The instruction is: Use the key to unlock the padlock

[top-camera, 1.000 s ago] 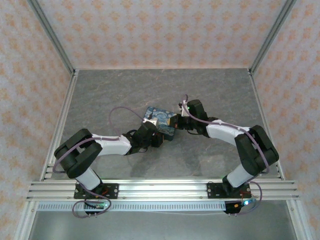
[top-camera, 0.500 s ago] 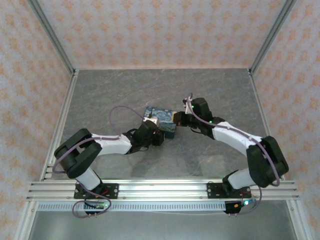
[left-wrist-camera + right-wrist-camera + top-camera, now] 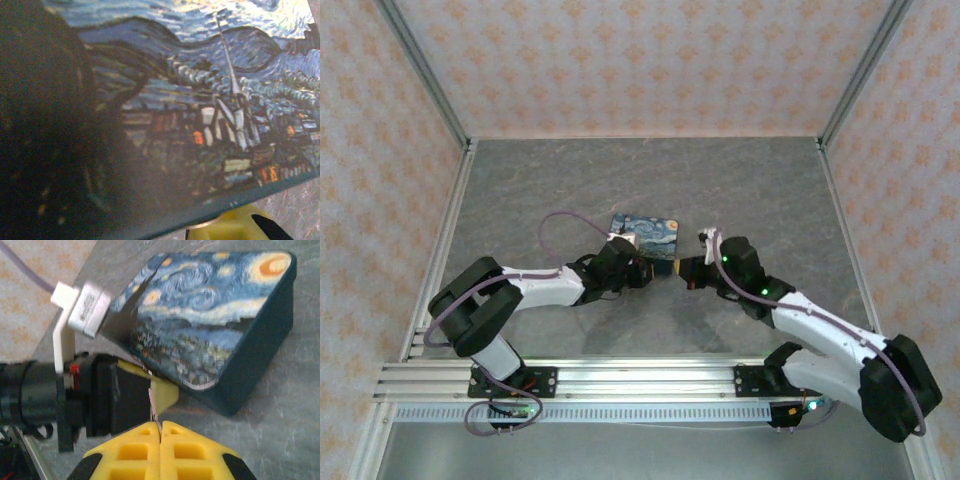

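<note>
On tabletop [image 3: 550, 180], near edge of starry-night box [image 3: 210, 325]: R gripper [image 3: 160, 429] pinched shut on thin key [image 3: 153, 405], blade toward L gripper [image 3: 638, 268] (opening can't tell). Padlock prob. hidden there. Step: key approach. Next: align w/ keyhole, insert straight.

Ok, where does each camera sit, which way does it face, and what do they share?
Top external: above and behind the bases, looking down on the table, both arms and the box.
Left wrist: on the left hand, close against the box's painted face; one yellow fingertip below.
Right wrist: looks past the right hand, shut on a thin key, toward the box and left hand.
Shared: all three show the box.
</note>
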Tool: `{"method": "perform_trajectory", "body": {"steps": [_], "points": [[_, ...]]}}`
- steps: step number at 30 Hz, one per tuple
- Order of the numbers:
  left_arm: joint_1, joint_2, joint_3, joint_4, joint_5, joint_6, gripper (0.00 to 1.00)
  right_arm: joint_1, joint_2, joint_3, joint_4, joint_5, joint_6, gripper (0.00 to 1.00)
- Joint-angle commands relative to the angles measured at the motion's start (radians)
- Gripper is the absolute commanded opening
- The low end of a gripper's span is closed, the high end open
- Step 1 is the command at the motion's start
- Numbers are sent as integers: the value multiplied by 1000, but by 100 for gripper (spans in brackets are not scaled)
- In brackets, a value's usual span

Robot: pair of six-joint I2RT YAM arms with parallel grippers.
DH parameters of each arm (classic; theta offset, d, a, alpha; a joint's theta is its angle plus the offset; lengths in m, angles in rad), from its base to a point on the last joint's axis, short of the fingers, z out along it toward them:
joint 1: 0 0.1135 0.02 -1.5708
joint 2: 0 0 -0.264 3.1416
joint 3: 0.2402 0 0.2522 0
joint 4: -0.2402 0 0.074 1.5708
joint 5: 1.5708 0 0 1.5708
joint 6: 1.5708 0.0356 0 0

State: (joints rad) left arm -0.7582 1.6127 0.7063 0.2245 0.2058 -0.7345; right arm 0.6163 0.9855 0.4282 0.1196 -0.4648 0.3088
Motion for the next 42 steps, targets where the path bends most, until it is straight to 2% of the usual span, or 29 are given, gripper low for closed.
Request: {"method": "perform_trajectory", "body": {"steps": [1, 5, 9, 15, 20, 25, 32, 42], "points": [[8, -48, 39, -22, 2, -37, 25, 30, -68, -67, 75, 79, -29, 0], [8, -51, 54, -40, 4, -59, 25, 48, -118, -143, 109, 103, -34, 0], [8, -52, 66, -52, 12, -104, 25, 71, -104, -212, 221, 119, -36, 0], [9, -57, 95, -92, 34, -167, 25, 121, 3, -233, 361, 147, -72, 0], [8, -59, 109, -92, 53, -216, 25, 123, 127, -210, 469, 139, -72, 0], [10, -60, 125, -102, 65, -246, 25, 123, 178, -198, 528, 170, -83, 0], [9, -44, 145, -100, 84, -281, 25, 109, 277, -176, 595, 125, -74, 0], [10, -24, 151, -80, 87, -310, 25, 24, 359, -183, 684, 2, -39, 0]]}}
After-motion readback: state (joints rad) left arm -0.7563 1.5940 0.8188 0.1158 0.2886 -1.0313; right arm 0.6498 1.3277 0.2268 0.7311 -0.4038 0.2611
